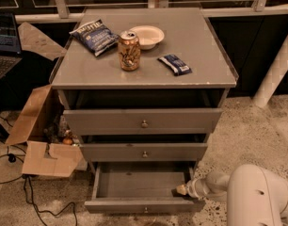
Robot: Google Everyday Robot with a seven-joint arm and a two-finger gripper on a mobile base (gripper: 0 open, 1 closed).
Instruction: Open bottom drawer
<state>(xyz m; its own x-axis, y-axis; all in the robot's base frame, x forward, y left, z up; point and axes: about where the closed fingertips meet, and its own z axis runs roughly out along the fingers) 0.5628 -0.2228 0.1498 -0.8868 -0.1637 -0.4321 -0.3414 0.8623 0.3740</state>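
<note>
The grey cabinet (144, 79) has three drawers. The bottom drawer (144, 205) has a slim front with a small round knob (145, 209). It stands pulled out, and its shallow grey tray (139, 182) shows empty. My gripper (181, 190) is at the right inner corner of the tray, just behind the drawer front. My white arm (257, 197) reaches in from the lower right. The middle drawer (144, 152) and the top drawer (143, 121) are partly pulled out.
On the cabinet top lie a blue chip bag (94, 36), a drink can (129, 51), a white bowl (146, 36) and a small blue packet (174, 64). An open cardboard box (38, 135) and cables (31, 192) are on the floor at left. A white post (276, 69) stands at right.
</note>
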